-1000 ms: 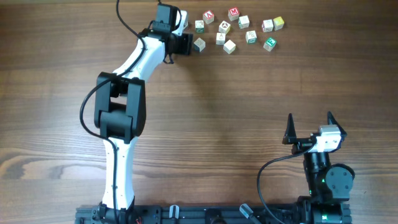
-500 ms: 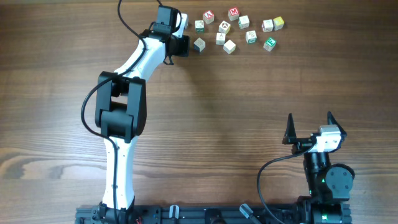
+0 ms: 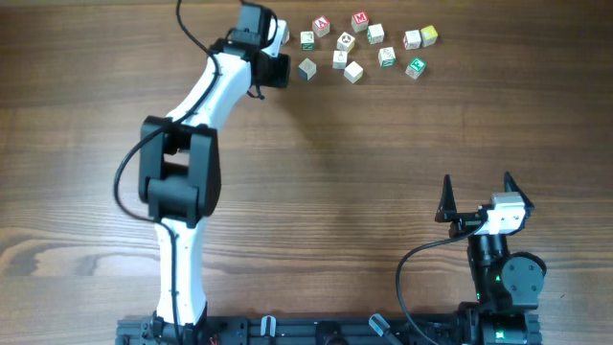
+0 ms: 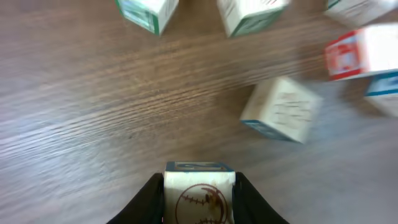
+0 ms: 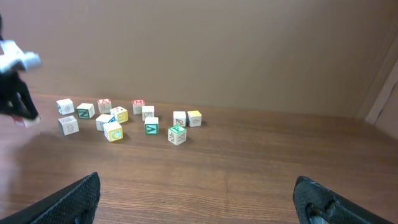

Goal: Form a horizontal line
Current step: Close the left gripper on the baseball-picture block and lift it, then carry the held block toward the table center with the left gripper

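Observation:
My left gripper (image 4: 199, 186) is shut on a whitish cube (image 4: 199, 200) with a brown baseball print and a blue far face; its black fingers press both sides. From overhead this gripper (image 3: 281, 48) sits at the left end of the scattered cubes (image 3: 353, 72) near the table's far edge. No horizontal line of cubes shows; the cubes lie loose at odd angles. Another whitish cube (image 4: 281, 109) rests just ahead and right of the held one. My right gripper (image 3: 477, 182) stands wide open near the front right, fingers (image 5: 78, 196) spread over bare wood, holding nothing.
Several loose cubes with green, red and yellow faces (image 5: 176, 134) spread rightward along the back of the wooden table (image 3: 383, 172). A red-faced cube (image 4: 360, 53) and a green-faced one (image 4: 146, 11) lie close ahead of the left gripper.
The left gripper's jaws have shut on the baseball cube. The left arm's elbow has shifted slightly left. The right arm has not moved.

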Action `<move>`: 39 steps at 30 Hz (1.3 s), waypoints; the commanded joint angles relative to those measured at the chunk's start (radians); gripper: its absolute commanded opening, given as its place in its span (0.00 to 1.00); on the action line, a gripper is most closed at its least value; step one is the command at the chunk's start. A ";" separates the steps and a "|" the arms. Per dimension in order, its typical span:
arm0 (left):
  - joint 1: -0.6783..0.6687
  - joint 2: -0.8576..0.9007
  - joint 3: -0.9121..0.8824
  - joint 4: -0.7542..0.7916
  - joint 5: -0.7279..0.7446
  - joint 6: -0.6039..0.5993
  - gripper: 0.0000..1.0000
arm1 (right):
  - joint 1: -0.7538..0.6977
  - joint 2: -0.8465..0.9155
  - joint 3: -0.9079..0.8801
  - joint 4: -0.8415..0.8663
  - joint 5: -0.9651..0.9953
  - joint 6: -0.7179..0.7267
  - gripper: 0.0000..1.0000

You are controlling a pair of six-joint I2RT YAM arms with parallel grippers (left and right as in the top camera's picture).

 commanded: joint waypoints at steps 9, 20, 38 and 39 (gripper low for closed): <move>-0.113 -0.347 0.006 -0.289 -0.005 -0.004 0.27 | 0.005 -0.009 -0.002 0.002 -0.009 0.006 1.00; -0.268 -0.343 0.004 -0.480 -0.006 -0.190 0.25 | 0.005 -0.009 -0.002 0.002 -0.009 0.006 1.00; -0.346 -0.340 -0.212 -0.425 -0.282 -0.678 0.24 | 0.005 -0.009 -0.002 0.002 -0.009 0.006 1.00; -0.346 -0.340 -0.243 -0.394 -0.282 -0.704 0.24 | 0.005 -0.009 -0.002 0.002 -0.009 0.006 1.00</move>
